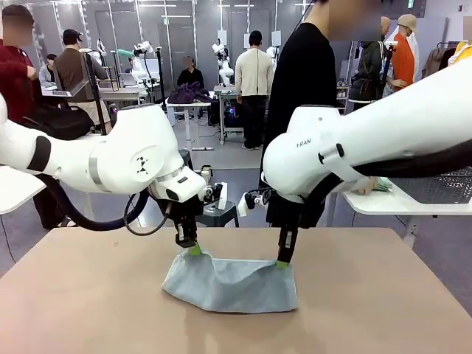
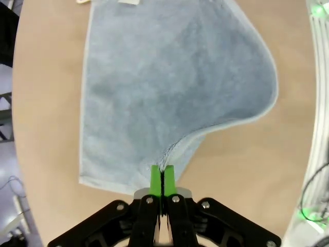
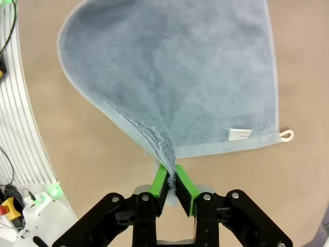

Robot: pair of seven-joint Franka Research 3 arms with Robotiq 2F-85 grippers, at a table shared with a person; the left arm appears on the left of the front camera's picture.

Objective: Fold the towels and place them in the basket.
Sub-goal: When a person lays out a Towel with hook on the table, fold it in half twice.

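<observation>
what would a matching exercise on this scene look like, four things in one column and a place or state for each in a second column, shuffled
Things
1. left end effector
2. right end effector
3. towel
4. white tag

Places and states
a. pale grey-blue, sagging between two raised corners
b. small, sewn by the towel's hem
c. shut on the towel corner at the front view's right
d. shut on the towel corner at the front view's left

Pairs: 1-d, 2-c, 3-a, 4-b
</observation>
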